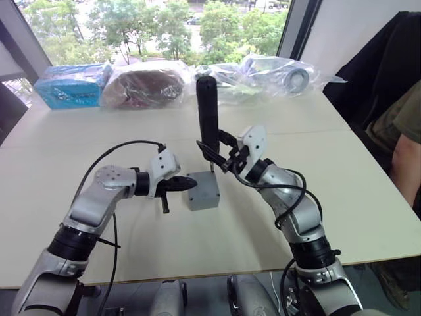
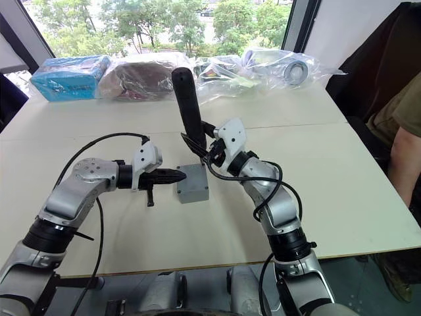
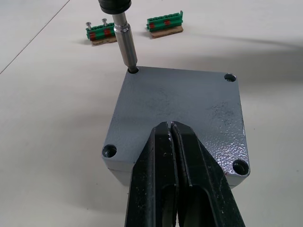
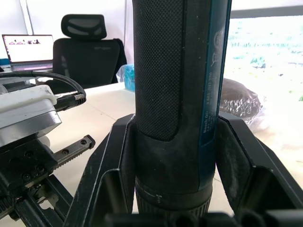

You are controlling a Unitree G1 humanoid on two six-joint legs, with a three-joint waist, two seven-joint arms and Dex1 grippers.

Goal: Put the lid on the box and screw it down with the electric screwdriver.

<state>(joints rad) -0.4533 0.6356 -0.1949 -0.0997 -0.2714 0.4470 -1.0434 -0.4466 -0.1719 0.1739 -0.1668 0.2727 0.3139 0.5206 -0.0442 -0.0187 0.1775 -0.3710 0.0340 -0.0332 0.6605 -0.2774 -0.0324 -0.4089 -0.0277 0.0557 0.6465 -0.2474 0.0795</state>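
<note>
The left hand [image 1: 186,185], fingers pressed together and empty, presses on the lid [image 3: 180,113], already seated on the box [image 1: 204,191] mid-worktop [image 1: 79,145]. The right hand [image 1: 223,157] grips the upright electric screwdriver [image 1: 208,112], bit in one corner hole; three holes apparently await driving.

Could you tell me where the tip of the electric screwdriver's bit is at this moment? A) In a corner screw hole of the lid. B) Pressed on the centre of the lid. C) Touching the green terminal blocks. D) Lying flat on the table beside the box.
A: in the left wrist view the electric screwdriver stands upright with its bit in a corner hole of the lid, while the right gripper holds its body.
</note>
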